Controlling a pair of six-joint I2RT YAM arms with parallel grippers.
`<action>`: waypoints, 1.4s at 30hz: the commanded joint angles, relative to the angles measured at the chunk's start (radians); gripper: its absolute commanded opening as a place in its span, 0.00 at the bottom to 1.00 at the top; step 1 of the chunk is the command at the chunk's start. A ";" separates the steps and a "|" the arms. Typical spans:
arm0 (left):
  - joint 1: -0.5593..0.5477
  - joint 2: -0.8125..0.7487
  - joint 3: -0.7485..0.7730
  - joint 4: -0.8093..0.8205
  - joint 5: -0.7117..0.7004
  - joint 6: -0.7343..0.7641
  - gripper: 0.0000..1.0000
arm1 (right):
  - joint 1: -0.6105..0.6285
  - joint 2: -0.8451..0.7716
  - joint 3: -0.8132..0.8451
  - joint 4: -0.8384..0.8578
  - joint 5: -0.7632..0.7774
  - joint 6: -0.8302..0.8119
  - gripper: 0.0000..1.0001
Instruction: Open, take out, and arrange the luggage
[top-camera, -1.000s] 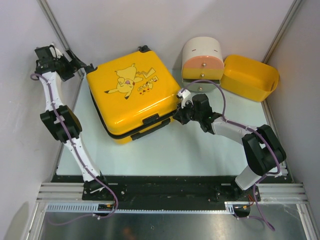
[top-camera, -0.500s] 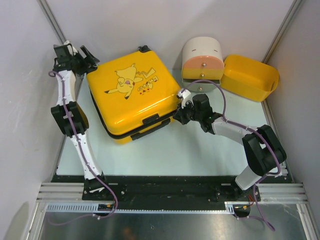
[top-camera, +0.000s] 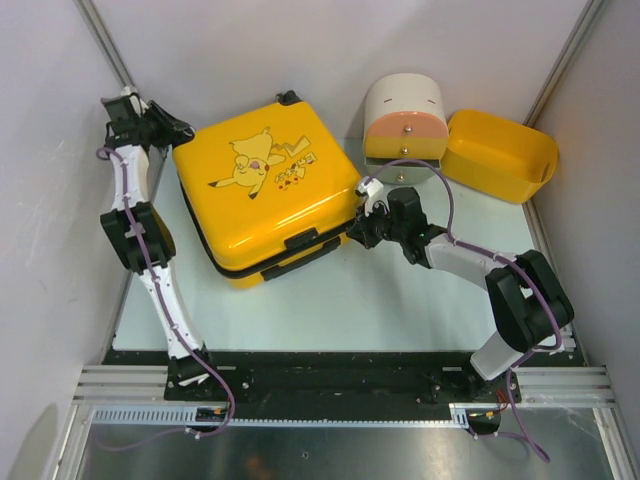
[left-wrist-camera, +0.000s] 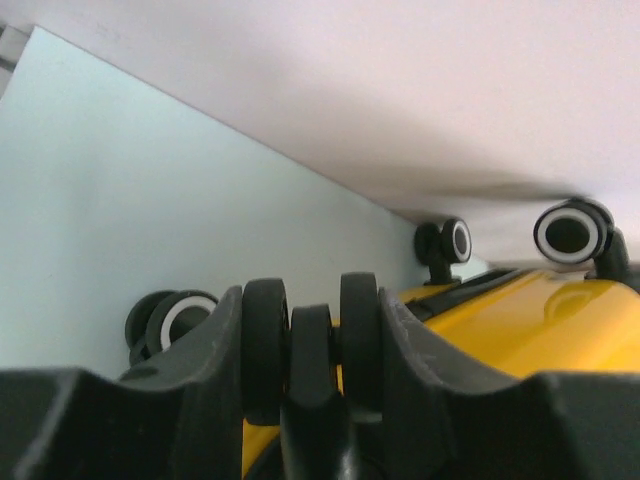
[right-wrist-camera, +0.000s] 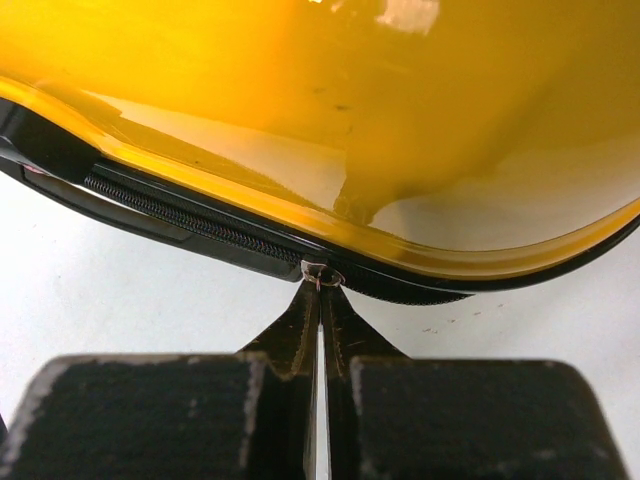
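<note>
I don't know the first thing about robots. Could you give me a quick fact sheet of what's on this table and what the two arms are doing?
Suitcase: yellow, Pikachu print, lying flat, closed
Left gripper: at the far left corner, fingers on either side of a corner wheel, apparently gripping it
Right gripper: pinched shut on the zipper pull at the right corner
Right of suitcase: cream-and-orange drawer cabinet beside a yellow bin
Progress: zipper not yet opened
</note>
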 joint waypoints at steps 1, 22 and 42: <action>-0.011 -0.125 -0.084 0.073 0.087 0.015 0.25 | -0.002 -0.043 0.009 0.122 0.005 -0.001 0.00; 0.106 -0.598 -0.876 0.292 0.015 -0.077 0.00 | 0.330 -0.061 -0.132 0.415 0.256 0.128 0.00; 0.238 -1.002 -1.292 0.288 0.160 0.036 1.00 | 0.069 0.217 0.202 0.411 -0.004 0.027 0.00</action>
